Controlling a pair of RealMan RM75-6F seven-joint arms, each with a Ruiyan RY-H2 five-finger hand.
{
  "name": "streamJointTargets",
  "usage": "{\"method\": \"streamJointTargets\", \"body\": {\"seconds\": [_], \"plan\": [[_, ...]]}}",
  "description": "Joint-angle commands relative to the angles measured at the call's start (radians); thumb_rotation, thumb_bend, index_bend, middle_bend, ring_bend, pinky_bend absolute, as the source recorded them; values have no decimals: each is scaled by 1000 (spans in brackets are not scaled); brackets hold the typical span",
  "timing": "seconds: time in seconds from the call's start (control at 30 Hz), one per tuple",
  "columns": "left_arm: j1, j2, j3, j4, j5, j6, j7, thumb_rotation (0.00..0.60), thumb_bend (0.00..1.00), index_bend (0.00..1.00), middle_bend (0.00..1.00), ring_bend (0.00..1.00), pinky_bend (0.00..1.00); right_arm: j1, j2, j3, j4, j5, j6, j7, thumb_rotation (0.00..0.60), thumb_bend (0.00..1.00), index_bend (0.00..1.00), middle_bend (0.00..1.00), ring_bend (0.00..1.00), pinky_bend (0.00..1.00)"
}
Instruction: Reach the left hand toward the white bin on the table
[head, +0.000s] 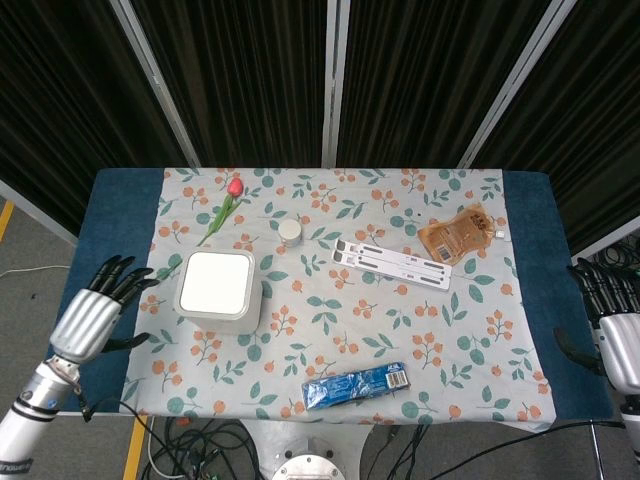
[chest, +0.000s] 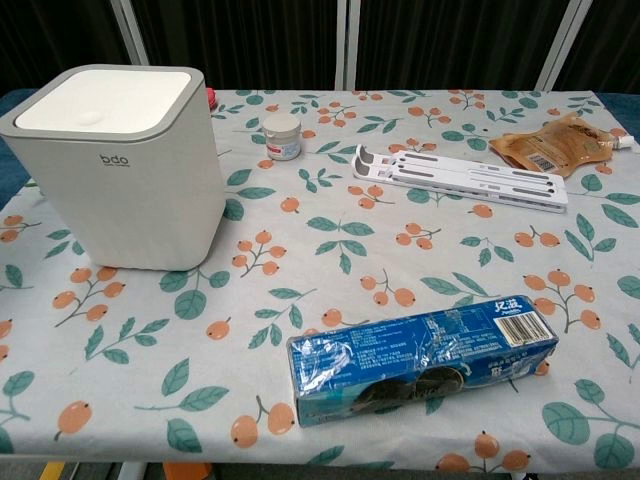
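The white bin (head: 218, 291) with a flat lid stands on the floral cloth at the table's left; the chest view shows the same bin (chest: 118, 165) large at upper left. My left hand (head: 92, 317) hovers over the blue table edge just left of the bin, fingers spread, holding nothing, a short gap from the bin's side. My right hand (head: 617, 334) hangs off the table's right edge, fingers apart and empty. Neither hand shows in the chest view.
A tulip (head: 225, 208) lies behind the bin. A small white jar (head: 290, 232), a white slotted stand (head: 392, 263) and a brown pouch (head: 459, 232) lie further right. A blue biscuit pack (head: 358, 385) lies near the front edge.
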Motion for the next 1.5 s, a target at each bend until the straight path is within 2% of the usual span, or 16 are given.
{"method": "streamJointTargets", "body": {"seconds": [0.03, 0.07, 0.13, 0.43, 0.63, 0.9, 1.1, 1.2, 1.5], "plan": [[-115, 25, -21, -10, 46, -103, -89, 545, 0, 233, 183, 61, 35, -1, 4, 3, -5, 1, 4, 2, 600, 236, 0, 9, 0, 0], [-134, 23, -24, -7, 47, -121, -98, 495, 0, 233, 203, 80, 35, -2, 3, 3, -5, 2, 5, 4, 600, 236, 0, 9, 0, 0], [-173, 16, -28, -1, 51, -157, -112, 451, 0, 234, 208, 85, 35, -5, 2, 3, -3, 3, 6, 8, 600, 235, 0, 9, 0, 0], [-252, -4, -14, 4, 48, -242, -70, 427, 0, 249, 222, 85, 35, -12, -16, 1, 17, 13, 0, 25, 600, 236, 0, 9, 0, 0], [-236, -9, -3, -13, 21, -210, -36, 399, 0, 256, 231, 87, 35, -15, -23, -2, 30, 15, -6, 38, 600, 236, 0, 9, 0, 0], [-255, -37, 27, 6, 11, -245, -23, 374, 0, 305, 331, 203, 36, -22, -33, -3, 48, 17, -3, 59, 600, 235, 0, 9, 0, 0], [-265, -55, 45, 5, 11, -257, 2, 330, 0, 335, 356, 230, 36, -26, -38, -3, 59, 16, 1, 71, 600, 236, 0, 9, 0, 0], [-255, -61, 33, 10, 7, -212, 11, 310, 0, 338, 351, 231, 36, -27, -40, -2, 64, 17, 1, 77, 600, 235, 0, 9, 0, 0], [-190, -31, -18, 17, -33, -27, -41, 313, 0, 337, 343, 231, 36, -31, -39, 2, 67, 13, 11, 88, 600, 235, 0, 9, 0, 0]]}}
